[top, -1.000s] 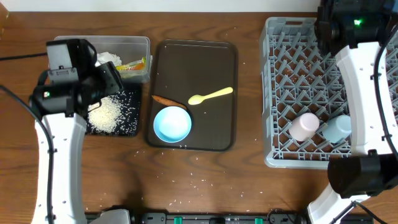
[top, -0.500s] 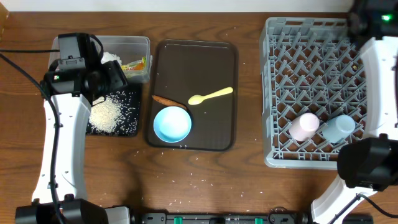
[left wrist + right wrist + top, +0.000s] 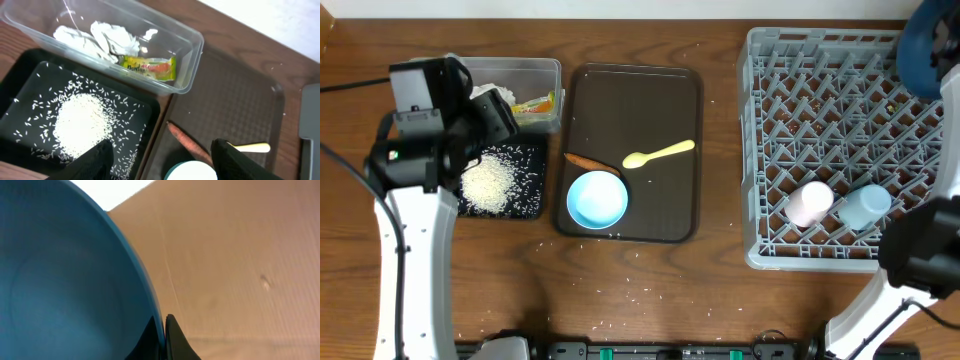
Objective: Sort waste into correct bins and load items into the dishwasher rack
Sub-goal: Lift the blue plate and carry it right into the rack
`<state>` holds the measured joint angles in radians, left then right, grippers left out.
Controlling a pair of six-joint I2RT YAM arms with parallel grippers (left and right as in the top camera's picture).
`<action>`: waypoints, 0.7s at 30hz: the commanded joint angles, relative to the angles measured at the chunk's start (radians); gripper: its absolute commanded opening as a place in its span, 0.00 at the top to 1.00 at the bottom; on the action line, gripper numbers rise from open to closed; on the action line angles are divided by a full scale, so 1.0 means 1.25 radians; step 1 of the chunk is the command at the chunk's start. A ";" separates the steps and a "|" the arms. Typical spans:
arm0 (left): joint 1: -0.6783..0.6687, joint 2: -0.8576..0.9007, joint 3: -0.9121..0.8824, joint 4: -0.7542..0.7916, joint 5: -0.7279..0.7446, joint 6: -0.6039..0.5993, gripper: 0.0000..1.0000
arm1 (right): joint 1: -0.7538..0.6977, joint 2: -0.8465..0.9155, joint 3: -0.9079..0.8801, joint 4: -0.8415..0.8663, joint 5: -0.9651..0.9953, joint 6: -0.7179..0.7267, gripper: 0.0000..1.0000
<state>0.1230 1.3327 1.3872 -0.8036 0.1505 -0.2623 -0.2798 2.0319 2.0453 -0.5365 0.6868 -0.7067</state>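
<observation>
One dark blue plate [image 3: 65, 280], seemingly pinched by the right pincer [image 3: 161, 330], has been raised at two o'clock; racking is awaited.

Bowl [image 3: 597, 199] on serving tray [image 3: 640, 105], rack [image 3: 810, 100] to its right

the left arm [image 3: 415, 250] is a long smooth white plastic link, capped by a bulky black joint housing [image 3: 420, 160] and a grey box-shaped wrist module [image 3: 418, 90]. a thin black cable [image 3: 355, 86] runs to it from the side. the left hand [image 3: 160, 160] has two broad matte black fingers [image 3: 92, 162] with rounded edges. the right arm [image 3: 865, 320] has the same glossy white shell, with a rounded black joint [image 3: 925, 250]. the right hand [image 3: 163, 330] has two slim black fingers [image 3: 177, 342] that taper to points.
</observation>
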 commanded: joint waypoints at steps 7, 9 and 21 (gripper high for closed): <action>0.004 -0.065 0.004 0.007 -0.002 -0.004 0.35 | -0.003 0.106 0.002 0.085 0.026 -0.172 0.99; 0.004 -0.069 0.004 0.010 -0.002 -0.004 0.35 | 0.002 0.120 0.002 0.083 0.032 -0.172 0.99; 0.004 -0.070 0.004 0.013 -0.003 -0.003 0.35 | 0.069 0.136 0.002 0.068 0.134 -0.166 0.99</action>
<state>0.1230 1.2545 1.3872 -0.7883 0.1505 -0.2619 -0.2291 2.1666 2.0499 -0.4351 0.7910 -0.8909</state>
